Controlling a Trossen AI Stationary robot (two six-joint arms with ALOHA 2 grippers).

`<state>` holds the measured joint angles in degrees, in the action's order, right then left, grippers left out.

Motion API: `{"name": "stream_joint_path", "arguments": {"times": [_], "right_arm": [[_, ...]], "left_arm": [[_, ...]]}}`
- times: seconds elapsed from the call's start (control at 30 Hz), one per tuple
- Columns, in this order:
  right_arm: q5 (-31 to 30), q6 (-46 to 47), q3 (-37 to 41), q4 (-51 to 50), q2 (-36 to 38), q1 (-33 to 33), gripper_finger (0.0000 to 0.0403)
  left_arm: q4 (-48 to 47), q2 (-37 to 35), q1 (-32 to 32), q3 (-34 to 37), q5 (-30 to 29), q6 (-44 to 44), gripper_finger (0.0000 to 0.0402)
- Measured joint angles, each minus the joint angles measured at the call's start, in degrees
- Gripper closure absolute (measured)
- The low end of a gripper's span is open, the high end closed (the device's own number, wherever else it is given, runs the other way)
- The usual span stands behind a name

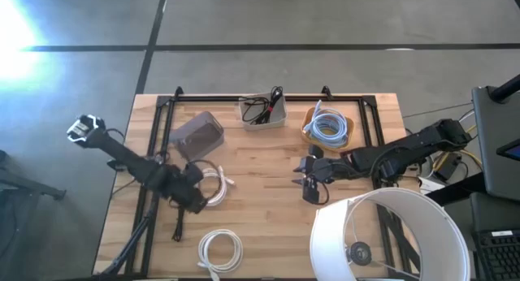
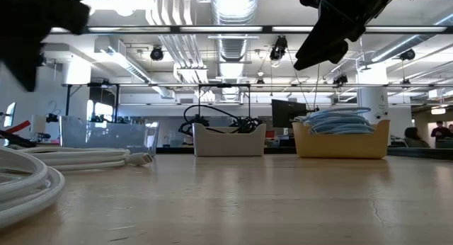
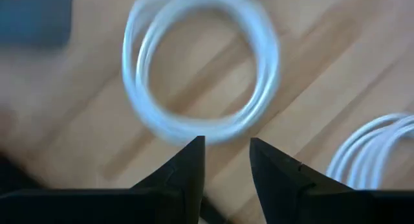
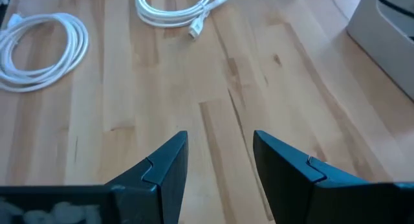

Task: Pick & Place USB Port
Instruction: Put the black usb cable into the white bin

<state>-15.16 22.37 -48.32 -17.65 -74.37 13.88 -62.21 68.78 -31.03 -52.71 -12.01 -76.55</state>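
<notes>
**No readable writing in any view**

No text, label, brand, number or sign can be read on anything here. The wooden table [image 1: 268, 183] is bare of markings. The white cables [image 1: 219, 250], the clear box [image 1: 197, 136], the white bin [image 1: 264, 112] and the yellow bin [image 1: 329, 127] carry no print that shows. The white lamp shade [image 1: 390, 236] is plain. In the low view, the screens and fittings in the room behind the table are too far off and too small for any lettering to be made out.
</notes>
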Motion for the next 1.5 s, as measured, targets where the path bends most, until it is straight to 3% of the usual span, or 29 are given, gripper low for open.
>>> {"name": "stream_joint_path", "arguments": {"times": [0.2, 0.4, 0.6, 0.83, 1.03, 1.17, 1.5], "right_arm": [[0.0, 0.2, 1.0, 0.0, 0.0, 1.2, 0.0232], [0.0, 2.0, 2.1, 0.7, 0.0, 1.3, 0.0232], [0.0, 3.3, 3.8, 2.9, 0.0, 1.3, 0.0232], [0.0, 3.2, 3.8, 3.1, 0.0, 1.3, 0.0232], [0.0, 3.2, 3.8, 3.3, 0.0, 1.3, 0.0232], [0.0, 3.2, 3.8, 3.3, 0.0, 1.3, 0.0232], [0.0, 3.1, 3.9, 3.3, 0.0, 1.3, 0.0232]], "left_arm": [[0.3, 1.7, -7.0, 5.6, 5.0, -14.3, 0.0278], [8.8, 1.9, -9.5, 11.8, 10.1, -26.7, 0.0278], [20.2, 2.6, -9.7, 16.8, 11.4, -27.2, 0.0278], [19.1, 3.1, -9.8, 12.4, 12.0, -23.8, 0.0278], [8.9, 4.9, -9.9, 7.4, 12.6, -27.3, 0.0278], [7.2, 6.6, -9.9, 7.8, 16.0, -30.6, 0.0278], [10.5, 11.1, -9.9, 11.1, 17.7, -36.2, 0.0278]]}}
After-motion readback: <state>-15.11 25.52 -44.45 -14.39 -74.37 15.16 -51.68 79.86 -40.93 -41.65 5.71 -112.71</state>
